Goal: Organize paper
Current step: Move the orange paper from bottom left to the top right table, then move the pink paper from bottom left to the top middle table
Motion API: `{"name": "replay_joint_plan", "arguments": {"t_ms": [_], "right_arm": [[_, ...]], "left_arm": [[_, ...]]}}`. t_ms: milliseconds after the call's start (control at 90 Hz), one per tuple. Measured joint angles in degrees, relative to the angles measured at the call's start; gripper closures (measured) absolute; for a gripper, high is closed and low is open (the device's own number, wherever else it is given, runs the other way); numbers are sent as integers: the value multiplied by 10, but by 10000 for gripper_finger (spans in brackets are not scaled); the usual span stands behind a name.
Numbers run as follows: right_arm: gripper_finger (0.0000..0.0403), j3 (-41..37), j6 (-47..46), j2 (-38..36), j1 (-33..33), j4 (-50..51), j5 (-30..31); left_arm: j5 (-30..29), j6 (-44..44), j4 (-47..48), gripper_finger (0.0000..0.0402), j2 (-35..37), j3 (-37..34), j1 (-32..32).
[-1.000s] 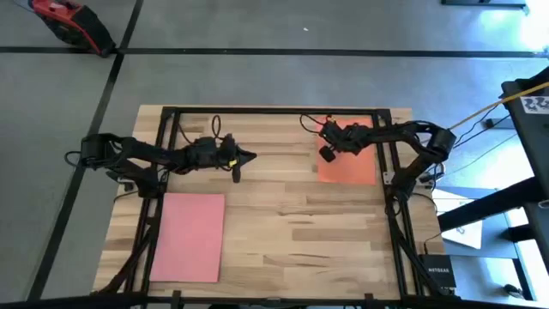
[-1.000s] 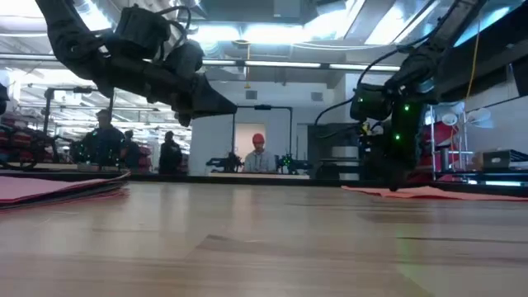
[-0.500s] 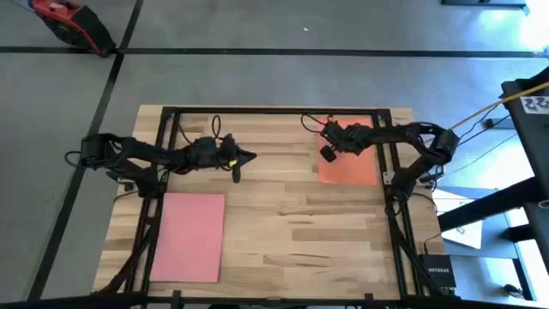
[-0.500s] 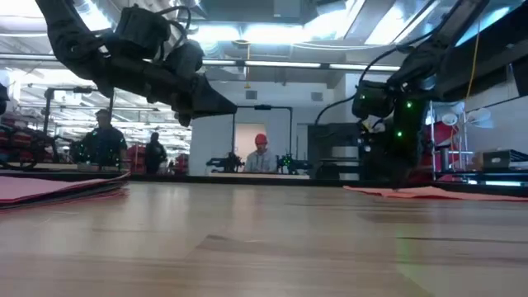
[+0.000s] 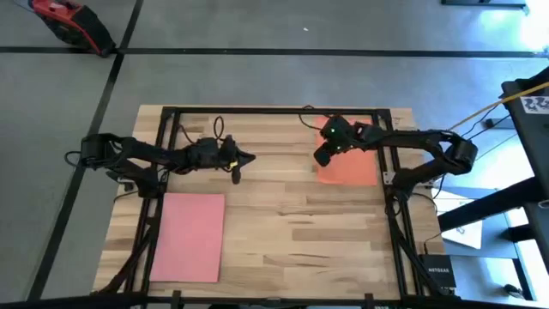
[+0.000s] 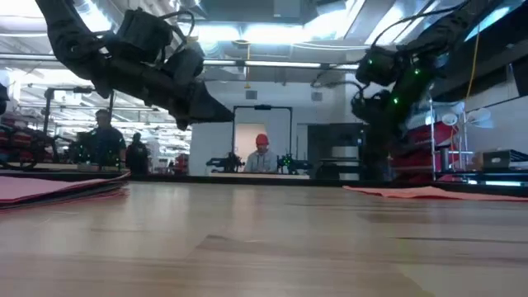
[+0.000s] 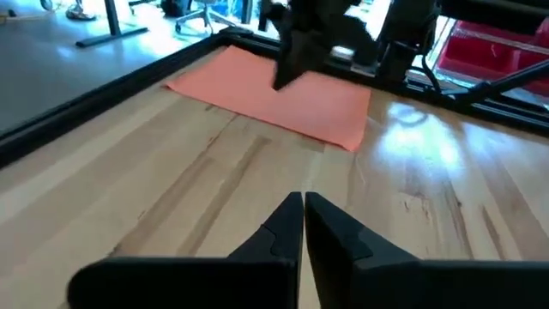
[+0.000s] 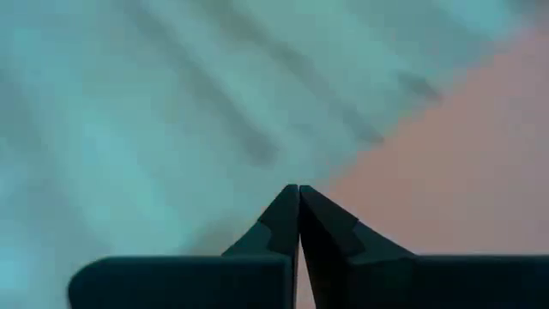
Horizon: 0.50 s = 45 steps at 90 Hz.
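Observation:
An orange paper [image 5: 350, 160] lies flat at the table's far right; it also shows in the left wrist view [image 7: 274, 99]. A pink paper [image 5: 189, 236] lies flat at the near left. My right gripper [image 5: 322, 158] is shut and hangs above the orange paper's left edge [image 8: 403, 146], with its fingertips [image 8: 298, 190] clear of the sheet. My left gripper [image 5: 246, 157] is shut and hovers over bare wood at the far middle [image 7: 303, 199], holding nothing.
A black frame [image 5: 274, 111] runs along the table's far edge and down both sides. Bare wood [image 5: 292, 232] lies between the two sheets. In the low view people stand in the room behind the table [image 6: 261, 153].
My right gripper has risen from the orange paper's left part and drifted slightly toward the table's left edge. The orange paper lies flat where it was. My left gripper has dipped slightly.

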<state>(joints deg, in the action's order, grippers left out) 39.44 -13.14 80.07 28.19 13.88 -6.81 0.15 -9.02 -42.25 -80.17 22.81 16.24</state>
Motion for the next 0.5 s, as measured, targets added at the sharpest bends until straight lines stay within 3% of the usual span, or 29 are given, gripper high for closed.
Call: {"name": "replay_joint_plan", "arguments": {"t_ms": [378,500], "right_arm": [[370,1,45,40,-157,-180,-8],[351,3,19,67,-194,-263,-7]], "left_arm": [[-45,27,95,402,0,0,72],[-55,28,118,402,0,0,97]]}}
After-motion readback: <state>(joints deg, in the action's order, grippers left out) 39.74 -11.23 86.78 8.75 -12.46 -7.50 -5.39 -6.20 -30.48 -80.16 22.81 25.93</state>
